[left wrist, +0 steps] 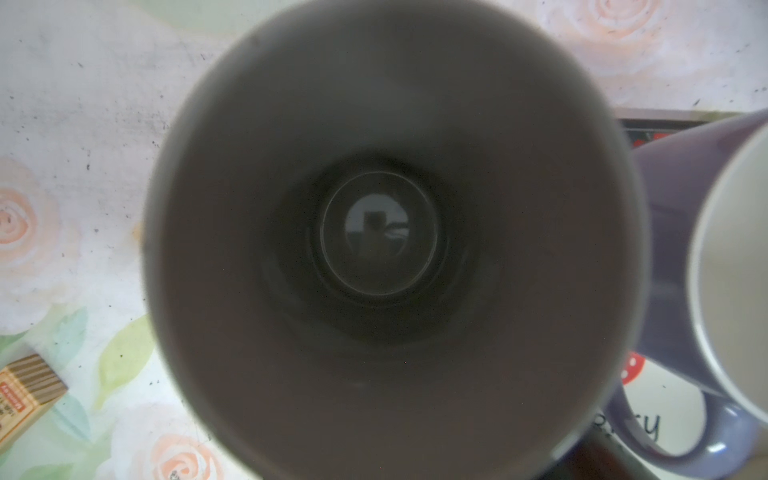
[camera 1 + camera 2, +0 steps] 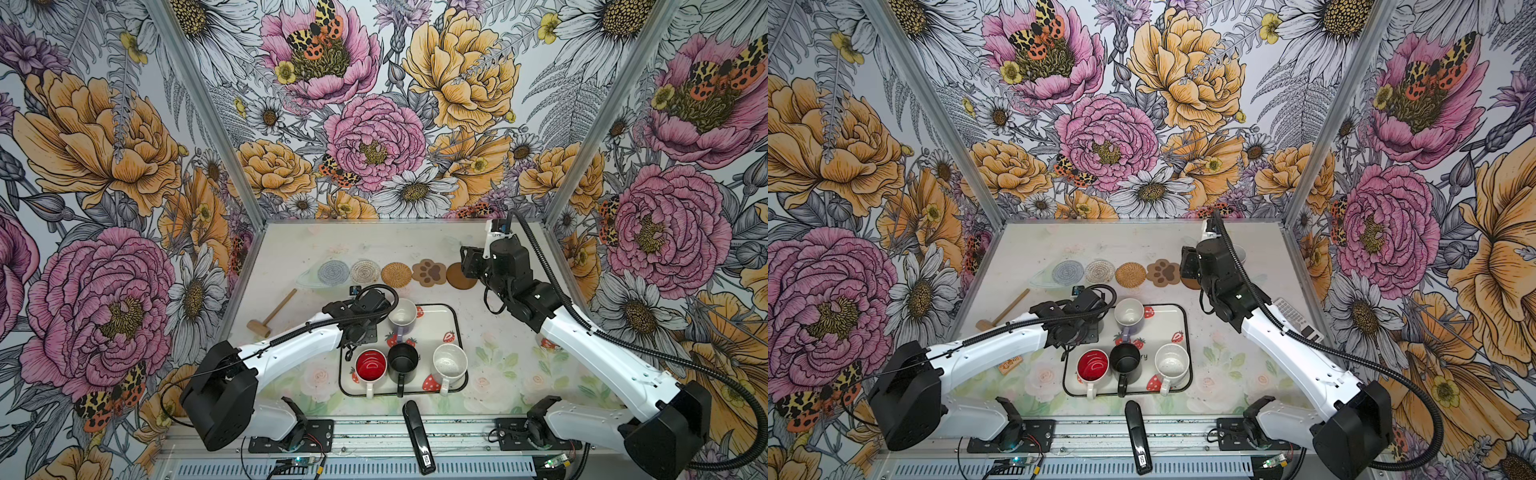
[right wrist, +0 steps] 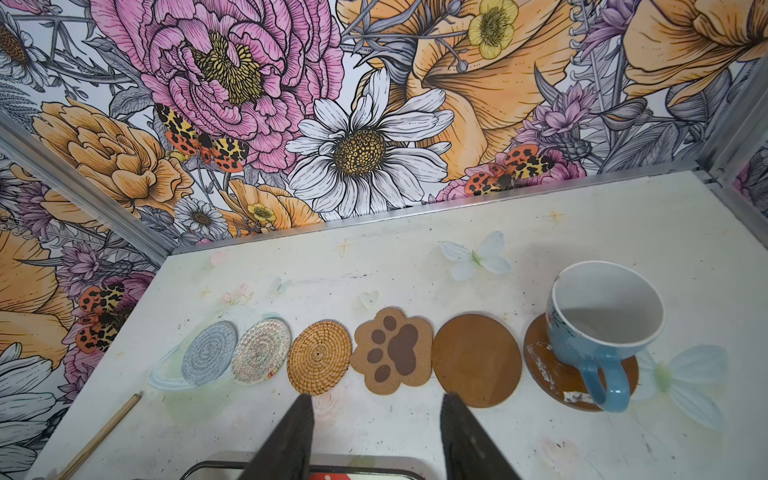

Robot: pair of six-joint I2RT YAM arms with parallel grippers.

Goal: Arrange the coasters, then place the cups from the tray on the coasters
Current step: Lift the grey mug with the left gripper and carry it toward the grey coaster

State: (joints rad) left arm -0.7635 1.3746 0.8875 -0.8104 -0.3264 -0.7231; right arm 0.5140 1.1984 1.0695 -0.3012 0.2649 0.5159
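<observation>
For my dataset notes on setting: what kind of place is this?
Probably a robot test booth, not a home: flowered wall panels held by aluminium posts enclose a small table, two robot arms stand at its front edge, and a tray of mugs sits near a row of coasters.

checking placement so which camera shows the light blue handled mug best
The right wrist view: the light blue handled mug stands upright on a plain brown disc coaster. In both top views the right arm hides nearly all of it; the left wrist view does not show it.
</observation>
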